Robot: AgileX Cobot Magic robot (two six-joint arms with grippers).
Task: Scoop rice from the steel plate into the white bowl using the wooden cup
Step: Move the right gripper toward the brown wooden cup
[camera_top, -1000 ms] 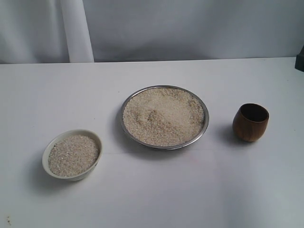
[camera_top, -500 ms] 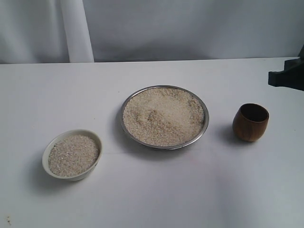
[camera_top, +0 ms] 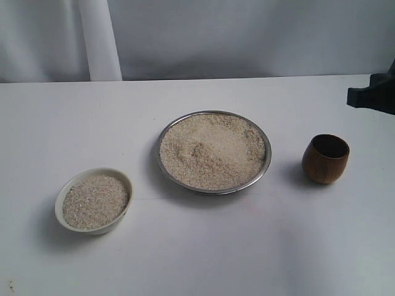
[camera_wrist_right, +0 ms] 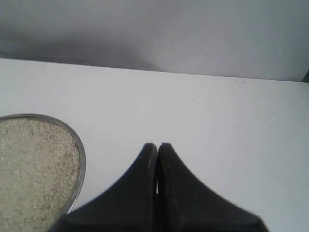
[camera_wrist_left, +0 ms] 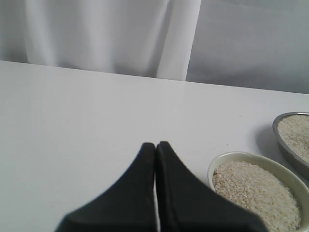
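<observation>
- Right now the steel plate (camera_top: 159, 154) sits in the middle of the white tabletop (camera_top: 247, 253). It is full of rice (camera_top: 213, 151), spread out almost to the shiny rim, with a small dent in the heap.
- The white bowl (camera_top: 94, 169) sits to the left of the plate and closer to the front, well apart from it. It has rice in it too, filled up close to the rim.
- The wooden cup (camera_top: 325, 161) stands upright on the right side of the plate, a little apart from it. Its mouth faces up and the inside looks dark.
- The left hand (camera_wrist_left: 155, 144) has its two black fingers pressed together with nothing between them. It hangs over bare tabletop, and the white bowl is near it on one side.
- The right hand (camera_wrist_right: 157, 145) is also pressed together and holds nothing. It is over bare tabletop, with the rim of the steel plate near it.
- A dark piece of the right arm (camera_top: 376, 95) pokes in at the right edge, farther back than the cup and not touching it.
- A white cloth (camera_top: 99, 37) hangs behind the tabletop.
</observation>
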